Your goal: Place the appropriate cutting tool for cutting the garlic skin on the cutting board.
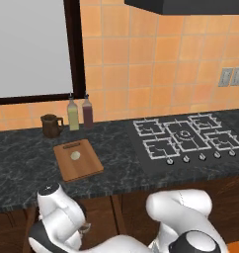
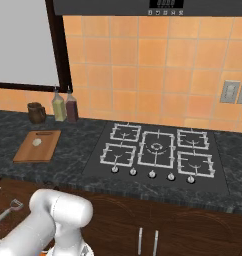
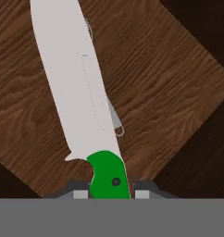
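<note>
Knife (image 3: 81, 106): in the hand view, green handle low between the gripper fingers, pale blade running up and away over a brown wooden surface.
Gripper (image 3: 108, 193): pinching the green handle, one fingertip (image 3: 79, 194) on each side of it, both touching.
Grey tool (image 3: 115, 121): thin metal piece partly hidden behind the blade, its looped end showing just beside the blade's edge.
Second tool (image 2: 8, 210): grey, forked head, low at the left of the right base view, below the table's front edge; what carries it, cannot tell.
Board (image 1: 78, 159): flat on the dark table (image 1: 121, 163), left part, slot handle toward the back wall.
Garlic (image 1: 75, 155): on the board, near its middle, a little toward the slot end.
Mug (image 1: 51, 125): dark, at the table's back edge, behind the board.
Bottles (image 1: 79, 113): two, side by side, just right of the mug, against the wall.
Stove (image 1: 183, 139): right part of the table, well apart from the board.
</note>
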Motion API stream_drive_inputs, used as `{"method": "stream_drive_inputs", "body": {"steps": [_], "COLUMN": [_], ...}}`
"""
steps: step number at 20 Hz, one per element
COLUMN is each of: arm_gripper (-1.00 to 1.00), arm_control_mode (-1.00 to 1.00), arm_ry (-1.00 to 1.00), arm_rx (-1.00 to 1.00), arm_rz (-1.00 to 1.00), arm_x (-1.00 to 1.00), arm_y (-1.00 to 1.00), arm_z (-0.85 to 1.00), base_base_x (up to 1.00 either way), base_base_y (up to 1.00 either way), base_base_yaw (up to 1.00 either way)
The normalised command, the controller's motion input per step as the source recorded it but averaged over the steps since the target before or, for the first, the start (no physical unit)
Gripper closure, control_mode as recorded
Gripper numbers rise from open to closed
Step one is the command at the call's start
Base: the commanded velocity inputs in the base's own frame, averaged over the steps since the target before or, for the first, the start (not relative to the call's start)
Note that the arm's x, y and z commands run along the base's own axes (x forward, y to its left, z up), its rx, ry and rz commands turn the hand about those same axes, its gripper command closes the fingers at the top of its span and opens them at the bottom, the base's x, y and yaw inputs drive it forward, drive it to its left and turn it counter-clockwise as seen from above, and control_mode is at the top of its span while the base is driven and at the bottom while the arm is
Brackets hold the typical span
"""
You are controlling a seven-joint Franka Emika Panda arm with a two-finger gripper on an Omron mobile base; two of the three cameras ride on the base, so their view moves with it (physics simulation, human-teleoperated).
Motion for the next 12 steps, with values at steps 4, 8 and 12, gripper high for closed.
{"method": "stream_drive_inputs", "body": {"steps": [4, 8, 12], "arm_gripper": [1.0, 1.0, 1.0], "arm_control_mode": [-1.0, -1.0, -1.0], "arm_ry": [-0.02, 0.0, 0.0], "arm_rx": [-0.15, -0.18, -0.14], "arm_rz": [-0.3, -0.26, -0.25], "arm_x": [-0.23, 0.0, 0.02], "arm_y": [-0.11, 0.0, 0.0], "arm_z": [1.0, 1.0, 1.0], "base_base_x": [0.0, 0.0, 0.0], "base_base_y": [0.0, 0.0, 0.0], "base_base_yaw": [0.0, 0.0, 0.0]}}
